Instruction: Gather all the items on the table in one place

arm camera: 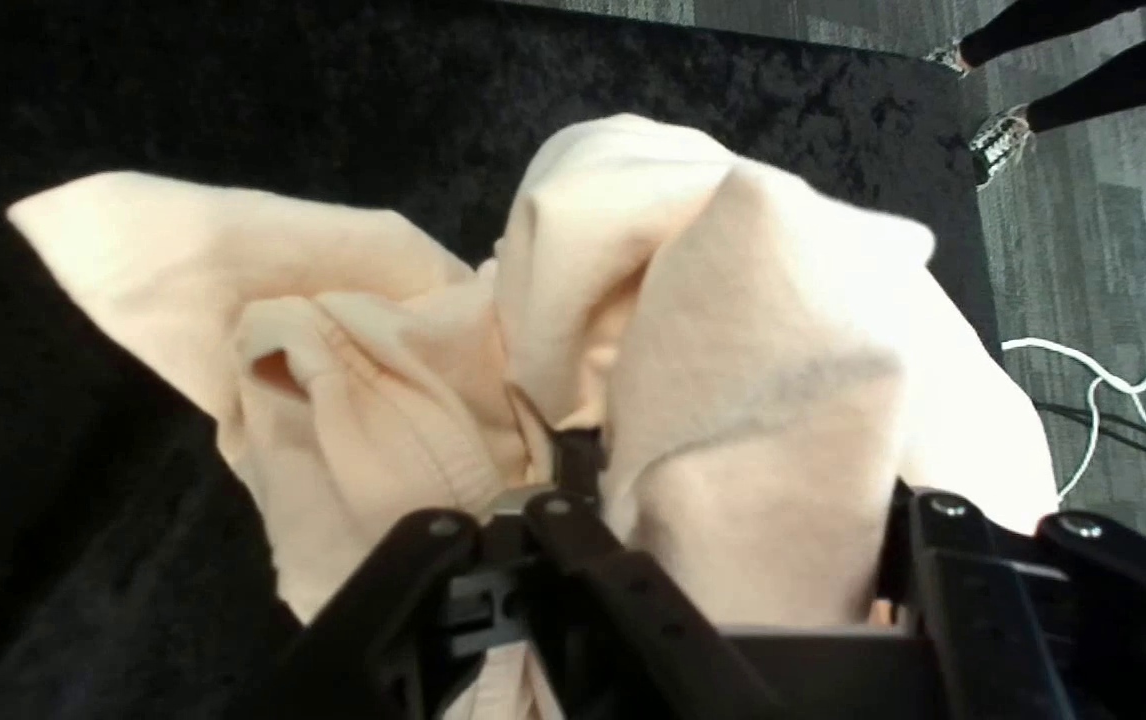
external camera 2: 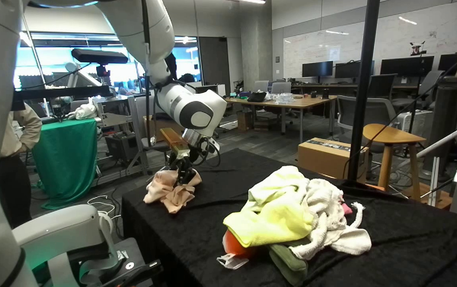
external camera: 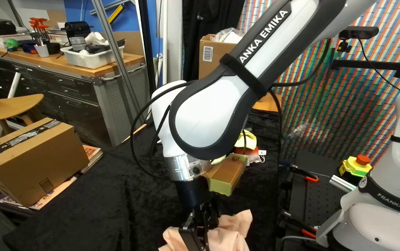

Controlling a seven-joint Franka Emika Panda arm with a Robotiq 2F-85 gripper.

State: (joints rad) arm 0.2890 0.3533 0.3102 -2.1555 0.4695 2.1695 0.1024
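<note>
A crumpled peach rag (arm camera: 763, 290) lies near the corner of the black table (arm camera: 233, 90). My gripper (arm camera: 738, 490) is down on this rag (external camera 2: 162, 183), its fingers well apart and a thick fold bulging up between them; how hard they press cannot be made out. Fingertips are partly buried in cloth. In an exterior view the remaining items form a heap: a yellow-green rag (external camera 2: 268, 223) over a red object (external camera 2: 234, 244), white rags (external camera 2: 322, 207), a bit of pink cloth (external camera 2: 347, 208), a dark green piece (external camera 2: 290, 265) and a thin white loop (external camera 2: 232, 261).
An amber block (external camera: 228, 174) is fixed beside the wrist, just above the gripper. Cables (external camera: 133, 139) loop off the arm. A cardboard box (external camera: 34, 162) stands past one table edge, and a black pole (external camera 2: 362, 91) rises behind the heap. Someone's feet (arm camera: 1003, 140) show beyond the corner.
</note>
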